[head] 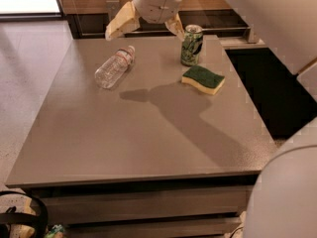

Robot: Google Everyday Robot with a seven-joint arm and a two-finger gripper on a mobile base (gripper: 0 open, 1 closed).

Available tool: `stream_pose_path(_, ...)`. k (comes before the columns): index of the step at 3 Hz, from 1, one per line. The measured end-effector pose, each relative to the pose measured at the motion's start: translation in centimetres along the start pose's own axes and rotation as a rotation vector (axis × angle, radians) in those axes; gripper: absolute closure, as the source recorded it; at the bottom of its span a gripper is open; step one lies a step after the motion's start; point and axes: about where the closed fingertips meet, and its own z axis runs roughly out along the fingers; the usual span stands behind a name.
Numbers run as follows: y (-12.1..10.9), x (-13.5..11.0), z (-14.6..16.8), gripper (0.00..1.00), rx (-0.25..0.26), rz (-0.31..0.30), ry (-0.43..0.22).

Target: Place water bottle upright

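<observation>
Noted jaws spread wide above worktop far edge, near lying water bottle. Judged mid-body crosswise grip safest, avoiding can.

A green can stands upright near the far edge of the counter, just right of the gripper hovering there. A green-and-yellow sponge lies flat near the can, in front of it.

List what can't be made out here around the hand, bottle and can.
Camera view:
Hand, open, above the far edge of the table: arm cut off by the top edge.
Water bottle, lying on its side: label print too small.
Green can: lettering blurred.
Black object, bottom left: cut off by the corner.
</observation>
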Motion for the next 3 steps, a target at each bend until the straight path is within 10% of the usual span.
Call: stream_pose_path(3,2.2,-2.0,3.0,0.0,0.043,0.067,0.04)
